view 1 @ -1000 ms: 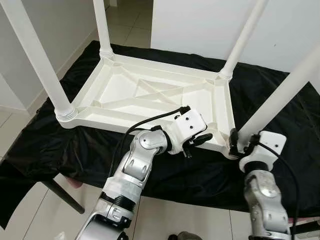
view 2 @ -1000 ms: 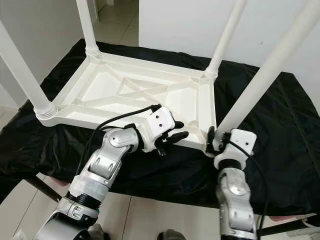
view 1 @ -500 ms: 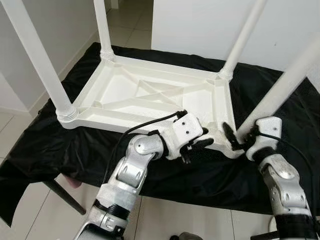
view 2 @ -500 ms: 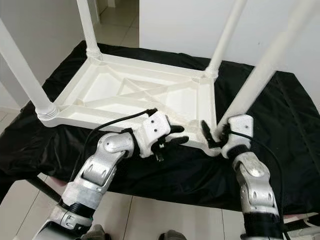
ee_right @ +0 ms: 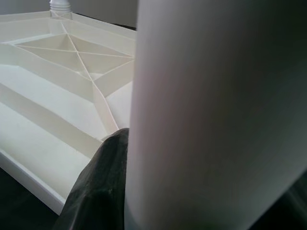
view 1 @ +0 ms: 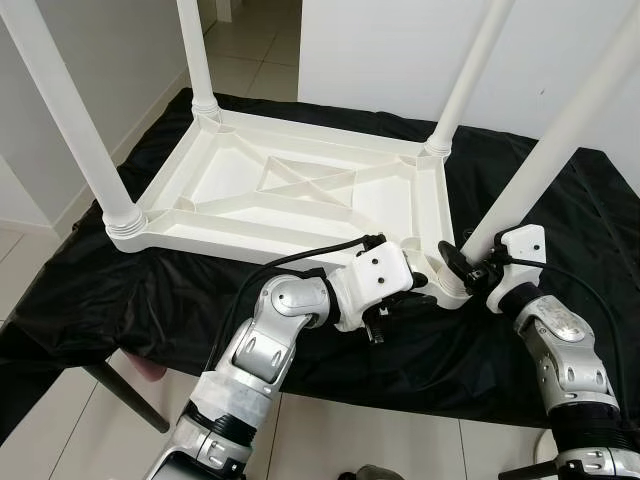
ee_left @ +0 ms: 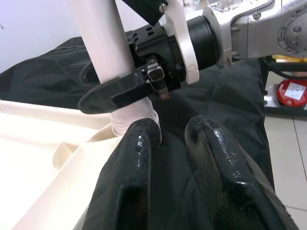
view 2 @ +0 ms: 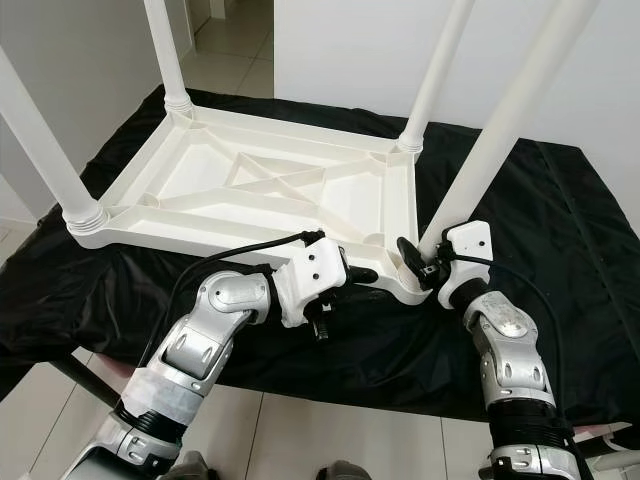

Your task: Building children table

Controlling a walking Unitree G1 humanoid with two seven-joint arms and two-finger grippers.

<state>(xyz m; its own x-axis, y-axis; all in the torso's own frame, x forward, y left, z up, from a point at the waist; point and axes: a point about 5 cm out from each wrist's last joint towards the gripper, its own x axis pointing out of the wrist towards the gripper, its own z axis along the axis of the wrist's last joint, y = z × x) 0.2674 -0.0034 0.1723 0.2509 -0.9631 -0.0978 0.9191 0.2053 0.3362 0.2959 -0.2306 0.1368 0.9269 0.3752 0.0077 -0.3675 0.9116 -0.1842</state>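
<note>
My right gripper (view 1: 462,268) has swung in from below and now clamps its jaws around the base of the near-right leg (view 1: 560,140). My left gripper (view 1: 420,296) has slid right along the near rim, jaws nearly closed on nothing. The upturned white children's table (view 1: 300,195) lies on the black-draped worktop (view 1: 120,290).
</note>
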